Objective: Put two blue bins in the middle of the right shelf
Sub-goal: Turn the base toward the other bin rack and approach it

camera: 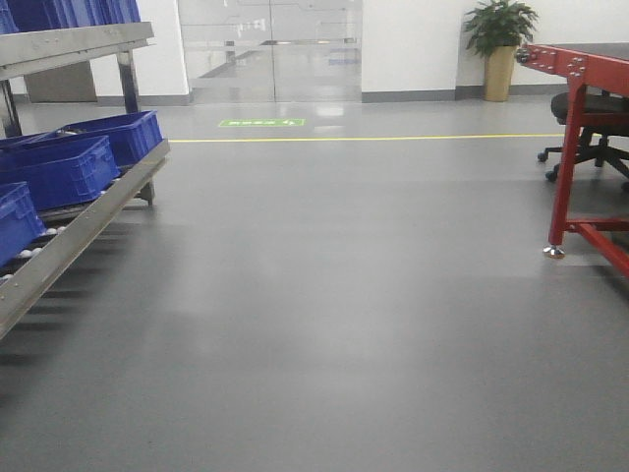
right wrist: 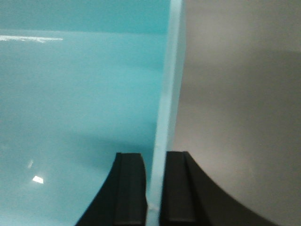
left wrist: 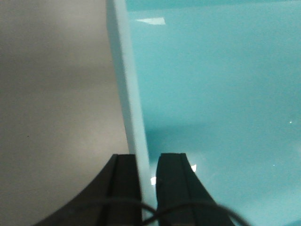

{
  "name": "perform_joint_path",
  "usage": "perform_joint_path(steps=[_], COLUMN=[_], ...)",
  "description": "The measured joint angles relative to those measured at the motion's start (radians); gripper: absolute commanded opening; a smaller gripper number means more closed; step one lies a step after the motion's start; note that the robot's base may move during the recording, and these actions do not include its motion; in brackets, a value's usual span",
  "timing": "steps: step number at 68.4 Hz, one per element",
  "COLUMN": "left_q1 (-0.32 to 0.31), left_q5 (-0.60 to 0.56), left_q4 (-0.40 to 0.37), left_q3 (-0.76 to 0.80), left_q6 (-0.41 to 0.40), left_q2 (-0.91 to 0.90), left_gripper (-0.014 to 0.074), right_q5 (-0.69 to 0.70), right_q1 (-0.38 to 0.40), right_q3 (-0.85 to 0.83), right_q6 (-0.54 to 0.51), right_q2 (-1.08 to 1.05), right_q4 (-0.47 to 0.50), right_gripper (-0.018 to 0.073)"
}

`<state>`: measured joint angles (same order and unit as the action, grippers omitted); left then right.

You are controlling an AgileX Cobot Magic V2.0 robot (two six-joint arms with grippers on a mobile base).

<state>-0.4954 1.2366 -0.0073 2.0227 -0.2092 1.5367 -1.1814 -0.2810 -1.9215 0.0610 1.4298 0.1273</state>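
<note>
A pale sky-blue bin (left wrist: 211, 94) fills the right of the left wrist view, its smooth inside facing the camera. My left gripper (left wrist: 147, 157) is shut on that bin's thick left rim (left wrist: 131, 94), one finger inside and one outside. In the right wrist view the same pale blue inside (right wrist: 70, 94) fills the left, and my right gripper (right wrist: 153, 155) is shut on the right rim (right wrist: 169, 84). Grey floor shows beyond both rims. Whether a second bin sits under this one cannot be told. Neither the bin nor the grippers appear in the front view.
A metal roller rack (camera: 88, 221) on the left carries dark royal-blue crates (camera: 59, 167). A red-framed table (camera: 575, 147), a black office chair (camera: 595, 133) and a potted plant (camera: 499, 44) stand at the right. Grey floor (camera: 334, 295) stretches ahead to glass doors (camera: 270, 49).
</note>
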Motion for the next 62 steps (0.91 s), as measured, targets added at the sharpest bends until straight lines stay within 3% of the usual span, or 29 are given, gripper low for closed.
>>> perform_joint_path(steps=[17, 62], left_q1=[0.0, 0.0], left_q5=[-0.063, -0.445], left_q4=[0.0, 0.037], left_q3=[0.0, 0.0], left_q6=[0.0, 0.033], left_q2=[0.0, 0.0], left_gripper=[-0.0111, -0.0111], right_q5=[0.008, 0.047], right_q1=[0.0, 0.0], right_q3=[0.0, -0.002], right_q6=[0.0, 0.011], right_q2=[0.0, 0.0], right_q4=[-0.006, -0.016], right_gripper=[-0.0153, -0.0153])
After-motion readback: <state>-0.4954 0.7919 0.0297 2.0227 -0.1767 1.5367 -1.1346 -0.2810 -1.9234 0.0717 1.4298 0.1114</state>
